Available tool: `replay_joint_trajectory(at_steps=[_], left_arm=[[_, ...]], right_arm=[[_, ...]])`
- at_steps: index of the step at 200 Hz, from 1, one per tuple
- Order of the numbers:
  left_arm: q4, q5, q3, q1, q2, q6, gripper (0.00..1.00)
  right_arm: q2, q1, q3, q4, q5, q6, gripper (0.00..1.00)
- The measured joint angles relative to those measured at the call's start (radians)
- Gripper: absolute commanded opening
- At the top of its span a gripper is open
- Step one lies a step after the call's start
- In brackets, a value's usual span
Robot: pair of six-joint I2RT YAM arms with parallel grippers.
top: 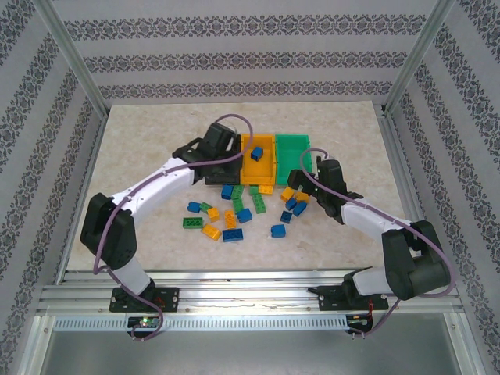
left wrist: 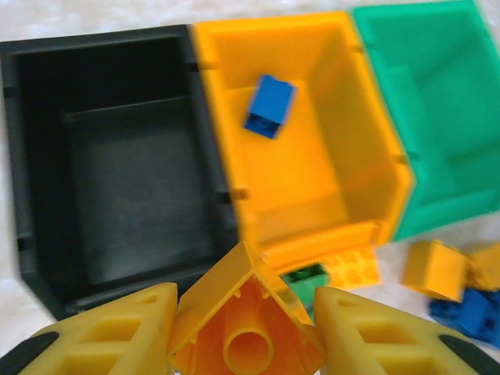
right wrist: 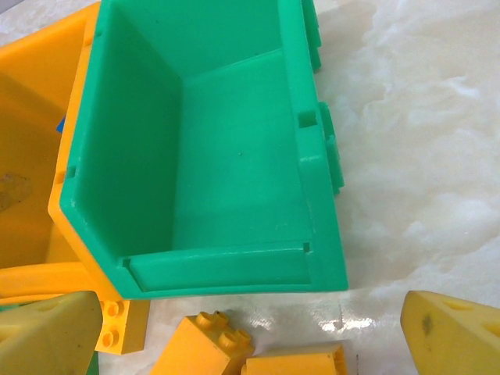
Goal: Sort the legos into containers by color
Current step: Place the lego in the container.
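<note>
My left gripper (left wrist: 246, 337) is shut on a yellow-orange lego (left wrist: 248, 312), held tilted with its hollow underside facing the camera. It hangs over the near rims of the black bin (left wrist: 117, 180) and the orange bin (left wrist: 312, 180). A blue lego (left wrist: 269, 105) lies in the orange bin, and the black bin holds nothing. From above, the left gripper (top: 228, 160) covers most of the black bin. My right gripper (right wrist: 254, 332) is open above two yellow-orange legos (right wrist: 205, 348), just in front of the green bin (right wrist: 234, 156), which holds nothing.
Several blue, green and yellow-orange legos (top: 234, 215) lie scattered on the marble table in front of the bins. The orange bin (top: 269, 168) and green bin (top: 293, 148) stand side by side. Metal frame posts and patterned walls close in the table.
</note>
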Motion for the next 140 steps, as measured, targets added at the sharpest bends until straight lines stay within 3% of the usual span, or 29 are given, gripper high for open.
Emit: replay_joint_trajectory(at_steps=[23,47,59,104,140], left_arm=[[0.017,0.011,-0.016,0.075,0.019,0.000,0.44],[0.021,0.017,0.008,0.119,0.068,0.000,0.55],[0.017,0.025,0.043,0.124,0.105,0.003,0.75],[0.019,0.062,0.080,0.123,0.144,0.008,0.76],[0.108,0.074,-0.122,0.123,0.033,0.004,0.76]], right_arm=[[0.000,0.027,0.000,0.000,0.011,-0.007,0.98],[0.000,0.052,0.000,0.000,0.029,-0.014,0.98],[0.000,0.061,0.000,-0.001,0.037,-0.018,0.98],[0.001,0.111,0.001,0.000,0.067,-0.047,0.98],[0.028,0.174,0.022,0.000,0.096,-0.092,0.98]])
